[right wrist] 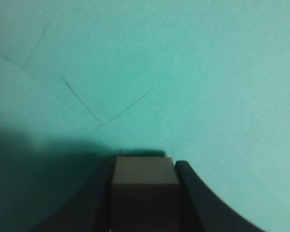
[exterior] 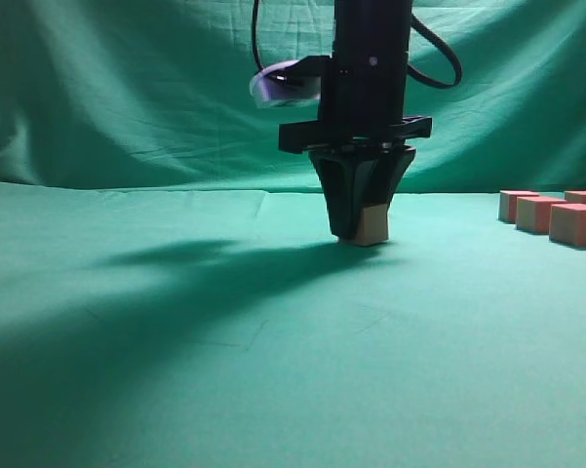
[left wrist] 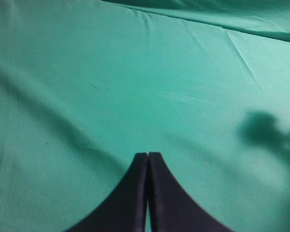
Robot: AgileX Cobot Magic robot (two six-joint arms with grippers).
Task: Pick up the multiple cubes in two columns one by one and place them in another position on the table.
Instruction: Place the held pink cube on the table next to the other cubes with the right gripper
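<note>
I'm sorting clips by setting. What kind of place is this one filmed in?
Probably a lab or staged recording bench, not a home: teal cloth covers the table, matching cloth hangs as a backdrop, and identical cubes sit in rows. A robot's right claw grips one cube.

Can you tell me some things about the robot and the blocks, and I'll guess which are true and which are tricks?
1. The right gripper has a cube between its fingers. True.
2. The left gripper is wide open. False: its fingers are pressed together, and it holds nothing.
3. More cubes sit at the right edge of the table. True.
4. The table cloth is red. False: it is green.
5. The held cube is high up in the air. False: it is down at the cloth, touching it or nearly so.
</note>
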